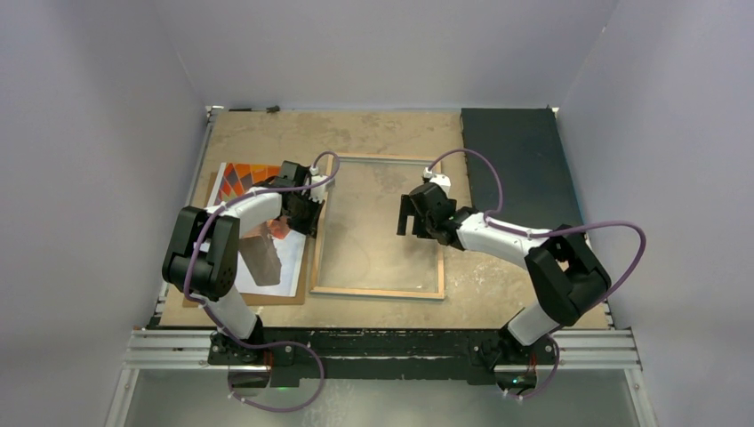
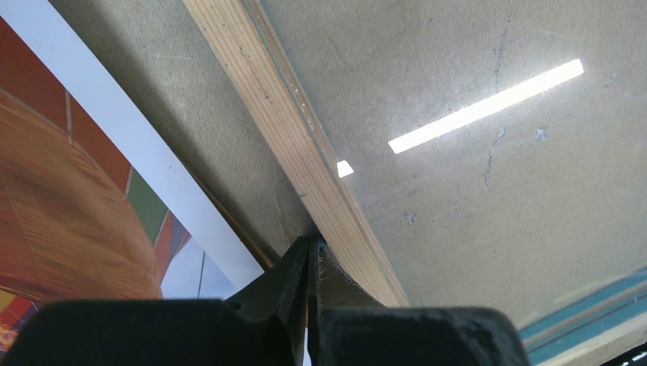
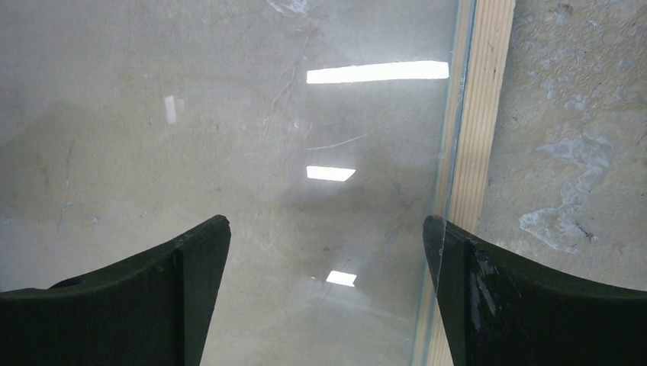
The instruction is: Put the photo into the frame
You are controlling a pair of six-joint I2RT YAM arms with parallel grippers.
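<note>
Fingers (image 2: 286,286) of the left gripper (image 1: 305,206) are pressed together. Their tips point down into the narrow gap between the photo (image 1: 242,178) and the 9 o'clock rim of the frame (image 1: 378,291). Whether they nip the photo's edge cannot be told. The right gripper (image 1: 411,219) hovers over the glass toward the frame's 3 o'clock rim, its fingers (image 3: 191,263) wide apart and holding nothing.

The frame lies flat mid-table with its tan rear up, and the table (image 1: 391,133) shows through the bare pane. The photo lies picture up on a brown board (image 1: 200,271), just beside the frame at its 9 o'clock and partly hidden under the left arm. A dark mat (image 1: 516,151) lies at the frame's 1 o'clock.

The task looks barely begun: the frame is open and ready, but the photo is outside it. It has yet to be freed from the board, probably turned picture down, and laid on the glass inside the rim.
</note>
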